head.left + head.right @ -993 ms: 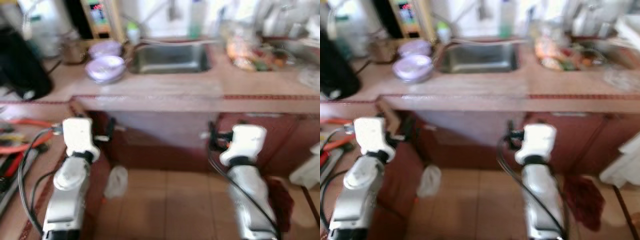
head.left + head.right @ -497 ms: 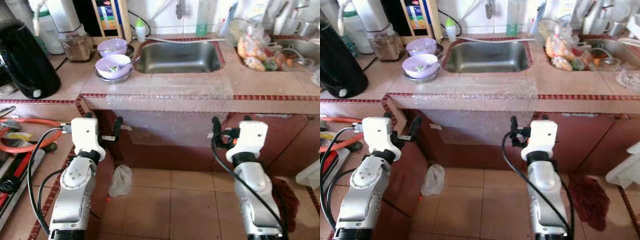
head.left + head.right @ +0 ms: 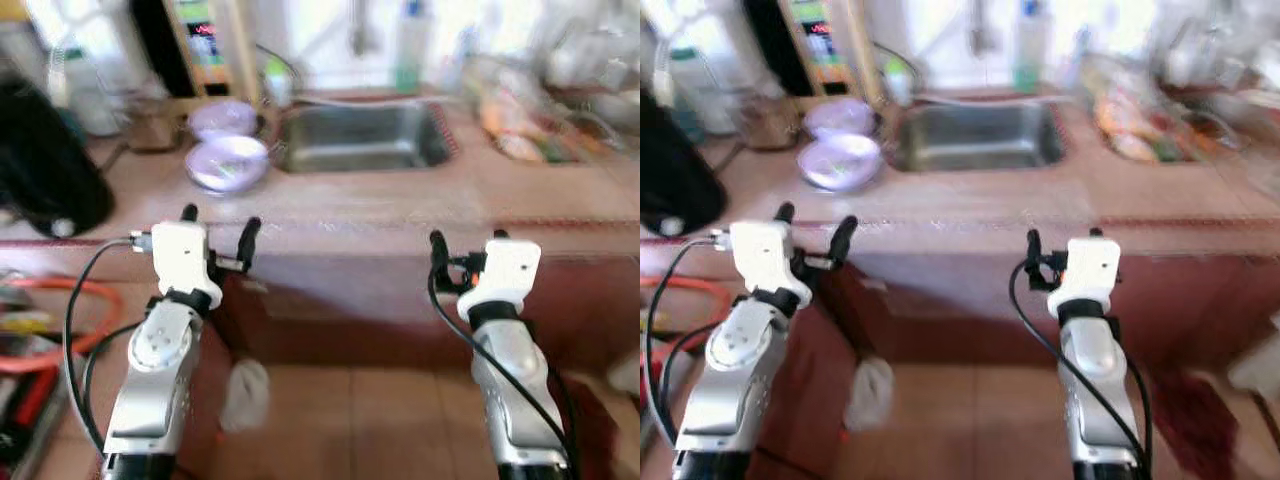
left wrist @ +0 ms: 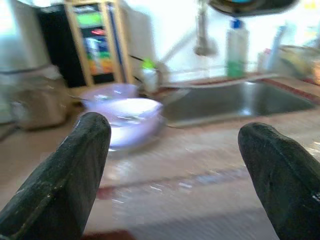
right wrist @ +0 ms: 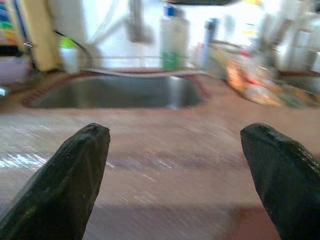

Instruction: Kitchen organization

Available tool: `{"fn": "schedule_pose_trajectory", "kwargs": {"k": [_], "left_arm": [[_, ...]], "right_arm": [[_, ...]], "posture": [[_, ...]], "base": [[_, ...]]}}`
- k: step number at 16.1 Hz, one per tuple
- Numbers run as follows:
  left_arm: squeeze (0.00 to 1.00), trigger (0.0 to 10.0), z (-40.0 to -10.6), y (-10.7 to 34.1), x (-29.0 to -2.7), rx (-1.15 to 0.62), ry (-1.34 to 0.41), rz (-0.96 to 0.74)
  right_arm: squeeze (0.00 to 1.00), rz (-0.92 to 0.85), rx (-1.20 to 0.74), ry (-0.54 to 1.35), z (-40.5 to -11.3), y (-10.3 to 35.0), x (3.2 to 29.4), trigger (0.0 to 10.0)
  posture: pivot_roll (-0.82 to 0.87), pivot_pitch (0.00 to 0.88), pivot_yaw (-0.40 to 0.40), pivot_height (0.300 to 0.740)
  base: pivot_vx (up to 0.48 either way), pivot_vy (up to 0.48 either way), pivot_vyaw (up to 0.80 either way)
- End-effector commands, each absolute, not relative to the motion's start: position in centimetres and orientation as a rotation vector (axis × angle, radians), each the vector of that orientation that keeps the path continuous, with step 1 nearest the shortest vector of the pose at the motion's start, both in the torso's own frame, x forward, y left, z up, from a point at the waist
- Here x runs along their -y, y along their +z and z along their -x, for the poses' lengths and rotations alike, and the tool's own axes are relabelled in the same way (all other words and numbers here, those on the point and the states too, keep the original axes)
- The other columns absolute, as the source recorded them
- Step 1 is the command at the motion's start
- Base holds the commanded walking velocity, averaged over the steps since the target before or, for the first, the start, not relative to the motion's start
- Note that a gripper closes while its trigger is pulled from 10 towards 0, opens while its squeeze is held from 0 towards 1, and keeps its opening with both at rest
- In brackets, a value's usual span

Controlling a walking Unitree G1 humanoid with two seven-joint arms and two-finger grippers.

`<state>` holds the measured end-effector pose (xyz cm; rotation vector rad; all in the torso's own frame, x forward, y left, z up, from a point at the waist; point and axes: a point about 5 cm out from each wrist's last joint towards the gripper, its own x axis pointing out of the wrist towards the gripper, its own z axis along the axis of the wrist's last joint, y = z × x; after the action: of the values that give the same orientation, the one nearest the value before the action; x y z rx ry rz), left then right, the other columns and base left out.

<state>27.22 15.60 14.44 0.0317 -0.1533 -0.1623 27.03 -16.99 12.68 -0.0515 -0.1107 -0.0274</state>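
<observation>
All 4 views are motion-blurred; bright, washed-out light glares off the back wall, and the surface (image 3: 350,200) shows smeared highlights

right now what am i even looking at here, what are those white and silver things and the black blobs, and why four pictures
It is a humanoid robot standing at a kitchen counter. Two pictures come from the two eyes of a camera on its head, looking down; the silver arms with white ends are its own. Each arm ends in a hand of two black fingers: the left hand and the right hand, both raised at the counter's front edge, open and holding nothing.

The other two pictures come from cameras on the wrists, looking along the fingers, which are your black blobs.

On the counter are a steel sink, two stacked purple bowls to its left, a black kettle at the far left and bagged food on the right. Everything is blurred.
</observation>
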Motion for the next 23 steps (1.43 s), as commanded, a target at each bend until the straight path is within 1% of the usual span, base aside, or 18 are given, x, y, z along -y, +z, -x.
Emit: {"fn": "schedule_pose_trajectory", "kwargs": {"k": [1, 5, 14, 17, 19, 23], "left_arm": [[0.0, 10.0, -27.2, 14.2, -16.4, 0.14, -0.133, -0.051], [0.0, 10.0, -27.3, 14.4, -16.1, 0.145, -0.128, -0.05], [0.0, 10.0, -27.2, 14.8, -16.1, 0.156, -0.122, -0.049], [0.0, 10.0, -27.2, 15.0, -16.1, 0.178, -0.118, -0.076], [0.0, 10.0, -27.2, 15.6, -16.4, 0.217, -0.062, -0.104], [0.0, 10.0, -27.2, 16.9, -16.1, 0.285, -0.092, -0.137]], "right_arm": [[0.0, 0.049, 0.115, 0.002, -27.1, 12.7, 16.2, 10.0], [0.0, 0.058, 0.114, -0.005, -27.1, 12.6, 16.7, 10.0], [0.0, 0.073, 0.122, 0.003, -27.1, 12.7, 16.4, 10.0], [0.0, 0.079, 0.134, 0.017, -27.3, 13.0, 16.3, 10.0], [0.0, 0.08, 0.143, 0.025, -27.2, 13.2, 16.2, 10.0], [0.0, 0.084, 0.187, 0.044, -27.5, 14.1, 15.9, 10.0]], "posture": [[-0.06, 0.0, 0.084, 0.74], [-0.06, 0.0, 0.087, 0.74], [-0.06, 0.0, 0.086, 0.74], [-0.06, 0.0, 0.082, 0.74], [-0.06, 0.0, 0.082, 0.74], [-0.06, 0.0, 0.084, 0.74]], "base": [[0.277, 0.0, 0.0], [0.0, 0.0, 0.0], [0.0, -0.453, 0.0], [0.0, -0.469, 0.0], [0.0, 0.0, 0.0], [0.0, 0.0, 0.0]]}}
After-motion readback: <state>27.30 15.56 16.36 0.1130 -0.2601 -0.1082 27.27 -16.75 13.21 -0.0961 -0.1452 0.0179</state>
